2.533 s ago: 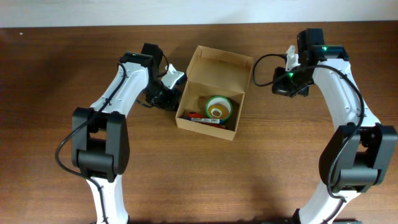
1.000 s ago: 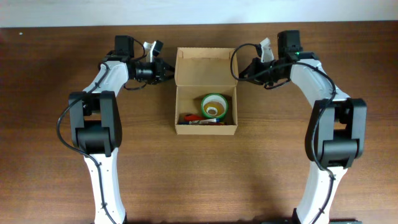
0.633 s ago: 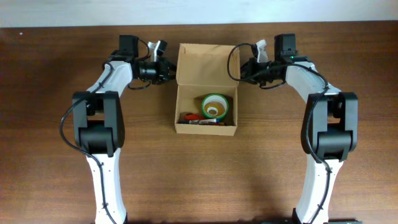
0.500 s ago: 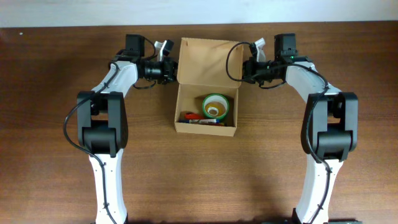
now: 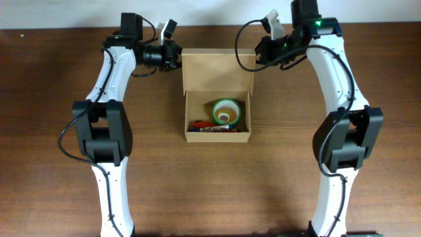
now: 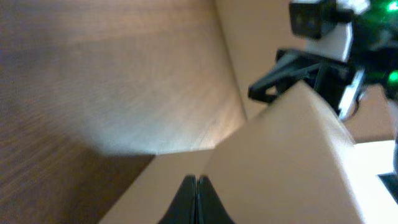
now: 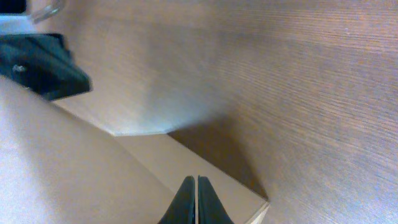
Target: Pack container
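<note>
The tan cardboard container [image 5: 218,136] stands open at the table's middle, its flap lid [image 5: 217,69] raised at the back. Inside lie a green tape roll [image 5: 227,113] and a red item [image 5: 209,125]. My left gripper [image 5: 178,56] is shut, its tips at the lid's left edge. My right gripper [image 5: 257,54] is shut, its tips at the lid's right edge. In the left wrist view the closed fingertips [image 6: 196,182] sit against the lid's cardboard [image 6: 280,155]. The right wrist view shows the same: closed tips [image 7: 196,182] on cardboard [image 7: 62,168].
The brown wooden table [image 5: 296,164] surrounds the box. A pale wall strip [image 5: 217,13] runs along the far edge, close behind both grippers. The opposite arm shows past the lid in each wrist view [image 6: 323,37] [image 7: 37,65].
Both grippers pushed the box square from its sides, then moved to the lid's side edges. In the last half second both wrists rose and moved back, staying at the lid.
</note>
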`<act>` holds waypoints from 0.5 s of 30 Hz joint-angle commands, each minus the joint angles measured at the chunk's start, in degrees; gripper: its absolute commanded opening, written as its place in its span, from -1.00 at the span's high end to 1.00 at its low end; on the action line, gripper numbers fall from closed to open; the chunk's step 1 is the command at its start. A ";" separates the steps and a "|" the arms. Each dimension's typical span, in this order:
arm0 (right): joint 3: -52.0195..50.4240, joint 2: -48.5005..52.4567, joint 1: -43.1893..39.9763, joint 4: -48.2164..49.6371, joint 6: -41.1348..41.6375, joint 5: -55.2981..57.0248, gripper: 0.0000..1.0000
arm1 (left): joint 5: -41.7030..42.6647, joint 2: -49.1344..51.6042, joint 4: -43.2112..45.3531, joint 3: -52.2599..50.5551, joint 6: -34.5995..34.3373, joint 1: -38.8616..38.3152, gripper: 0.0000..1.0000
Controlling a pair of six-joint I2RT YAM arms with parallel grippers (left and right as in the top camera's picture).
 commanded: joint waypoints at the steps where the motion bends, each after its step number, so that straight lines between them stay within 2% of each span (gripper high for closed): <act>1: 1.07 -1.01 2.32 -1.03 -2.03 7.32 0.92 | -5.11 -1.01 -7.45 0.22 13.03 -0.09 0.97; 4: 1.07 -3.72 4.87 -2.51 -2.16 13.55 0.93 | -11.47 -4.72 -16.46 0.22 21.07 -0.61 0.97; 10: 1.05 -9.60 6.60 -5.66 -2.14 19.93 0.93 | -15.96 -11.93 -19.89 0.22 23.93 -1.22 0.97; 15: 1.05 -12.92 6.60 -8.39 -2.14 22.32 0.92 | -17.59 -13.53 -27.54 0.24 27.96 -2.69 0.97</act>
